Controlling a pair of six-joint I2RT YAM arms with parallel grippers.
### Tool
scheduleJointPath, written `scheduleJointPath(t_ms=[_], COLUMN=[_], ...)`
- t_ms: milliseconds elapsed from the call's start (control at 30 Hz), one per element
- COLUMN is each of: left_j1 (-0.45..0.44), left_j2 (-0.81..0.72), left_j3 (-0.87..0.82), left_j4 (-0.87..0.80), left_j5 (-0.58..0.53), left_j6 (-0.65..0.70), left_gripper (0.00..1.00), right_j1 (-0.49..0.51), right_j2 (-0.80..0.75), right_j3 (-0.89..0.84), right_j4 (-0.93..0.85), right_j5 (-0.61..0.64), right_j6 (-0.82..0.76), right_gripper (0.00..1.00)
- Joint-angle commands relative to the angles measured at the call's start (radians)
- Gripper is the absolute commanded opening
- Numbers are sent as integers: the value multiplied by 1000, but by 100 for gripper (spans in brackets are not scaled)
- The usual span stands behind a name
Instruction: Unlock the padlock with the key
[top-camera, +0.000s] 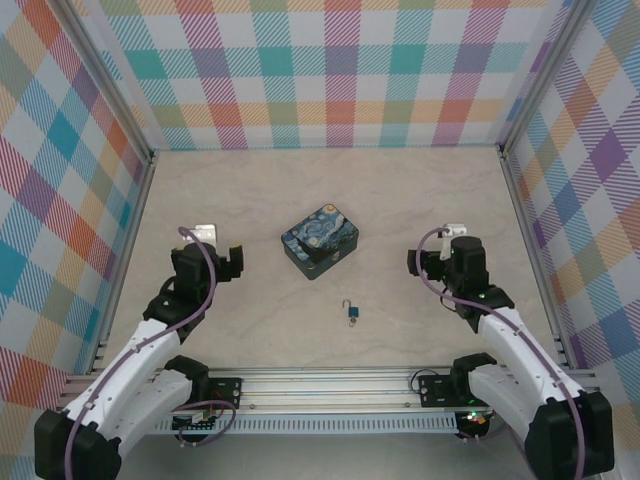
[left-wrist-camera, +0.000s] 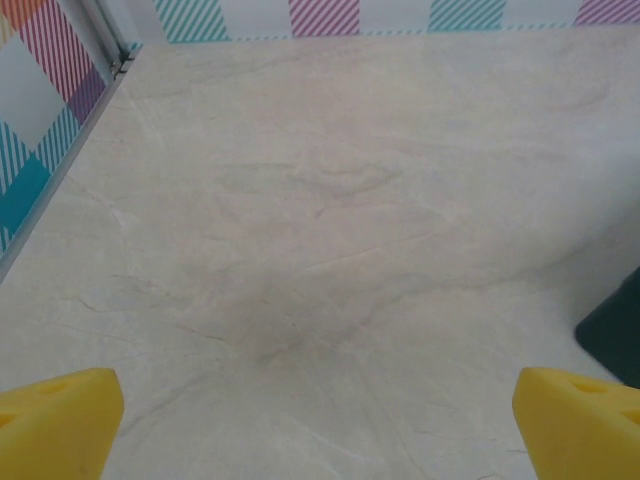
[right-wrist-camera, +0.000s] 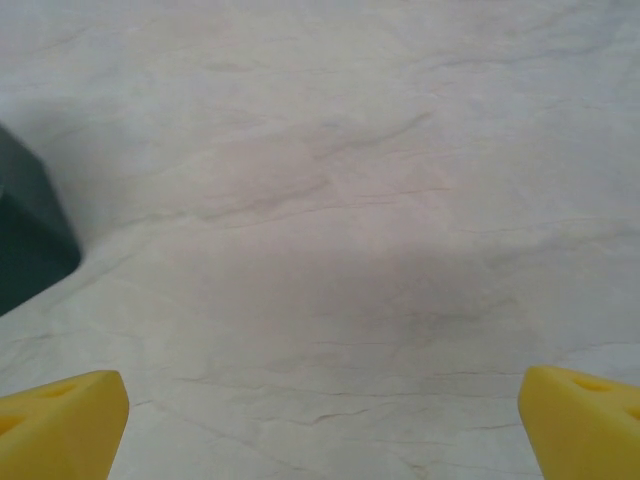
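Both arms extend forward from their bases at the near edge of the surface (top-camera: 250, 200). The left arm (top-camera: 150, 345) reaches up the left side, with its wrist turned inward toward the centre. The right arm (top-camera: 510, 335) mirrors it on the right side. Each arm has white link covers, black joints and a purple cable looped along it. The left fingers (left-wrist-camera: 60, 420) are released: the two yellow wedge-shaped tips sit at opposite edges of the wrist view, with bare surface between them and nothing held. The right fingers (right-wrist-camera: 65, 420) are likewise spread wide and hold nothing. The surface is a pale, matte, marble-patterned sheet with faint grey veining. The padlock (top-camera: 351, 313) lies on the surface between the two arms, nearer the bases than the box (top-camera: 322, 241) and well apart from both sets of fingers. It has a small blue-teal block body and a thin silvery U-shaped shackle pointing away from the bases. The box is rectangular with rounded corners, and its lid carries a dark-blue swirling print. One dark corner of it shows in each wrist view.
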Motion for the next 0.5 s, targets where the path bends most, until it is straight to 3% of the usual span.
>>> scheduleJointPath(t_ms=[0,200,467], left_j1=[32,91,111], left_j2=[51,194,329], left_j3=[-43,-62,-134], left_j4=[143,249,517], left_j5=[7,46,185], left_j6=[88,122,130], left_gripper=[100,100,100], right_j1=[-80,-172,-194], right_j2=[36,198,352], right_j3=[-46,-130,-126], right_j4=[174,421,691], right_j5=[-51,-129,-202], right_j6=[-21,-8,-48], right_gripper=[100,100,100])
